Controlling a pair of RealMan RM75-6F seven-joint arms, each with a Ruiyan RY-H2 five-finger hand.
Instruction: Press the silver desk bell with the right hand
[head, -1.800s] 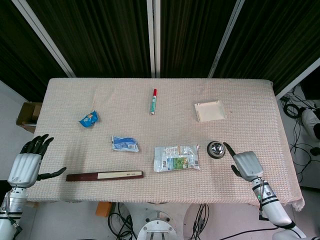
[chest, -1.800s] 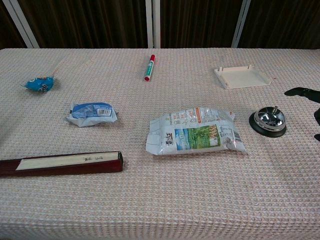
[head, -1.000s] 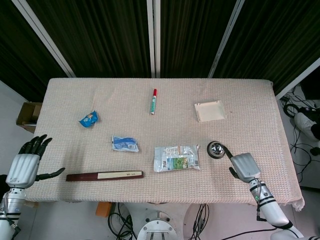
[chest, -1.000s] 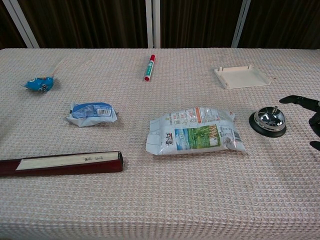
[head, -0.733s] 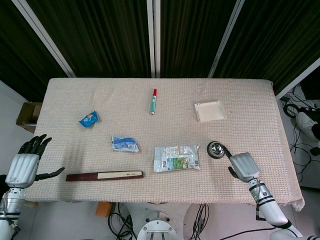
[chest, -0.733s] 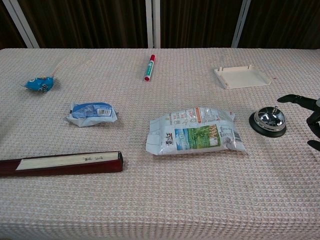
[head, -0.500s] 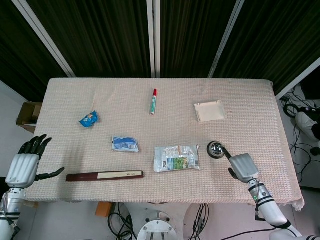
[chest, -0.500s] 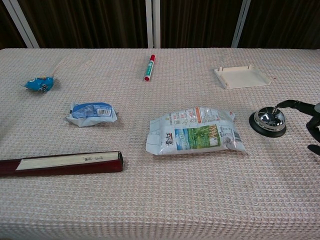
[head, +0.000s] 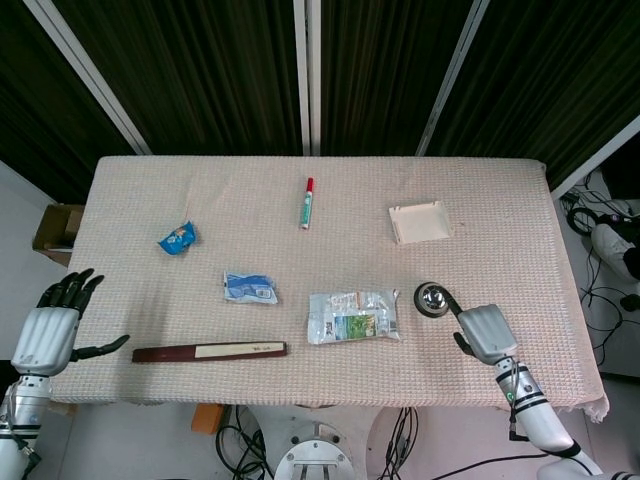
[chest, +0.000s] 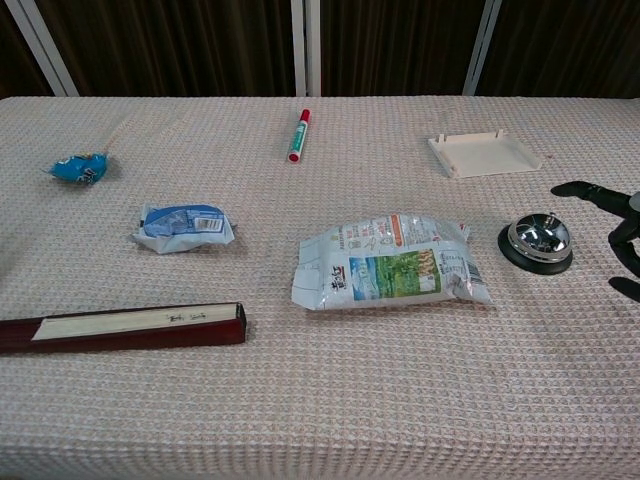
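Right hand lay just beside the silver desk bell in the head view, on the bell's near right, fingers apart and holding nothing, one dark finger reaching toward the bell's rim; likely drawing back after the press. Left of the bell sat a snack bag, close but not touching. Beyond the bell lay a cream tray. Left hand rested open, far across the table from the bell, holding nothing.

In the chest view the bell stood clear on the cloth, the right hand's fingertips poised just right of it, apart from the dome. Nothing appeared to block the withdrawal
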